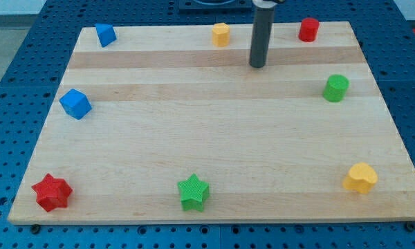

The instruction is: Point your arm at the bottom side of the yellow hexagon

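The yellow hexagon (221, 33) sits near the board's top edge, a little right of centre. My tip (257, 66) rests on the wooden board (214, 138), below and to the right of the hexagon, apart from it. The dark rod rises from the tip to the view's top edge.
A blue block (106, 34) is at top left and a blue cube (75, 104) at left. A red cylinder (308, 30) is at top right, a green cylinder (336, 88) at right. A red star (52, 191), a green star (194, 192) and a yellow heart (360, 178) lie along the bottom.
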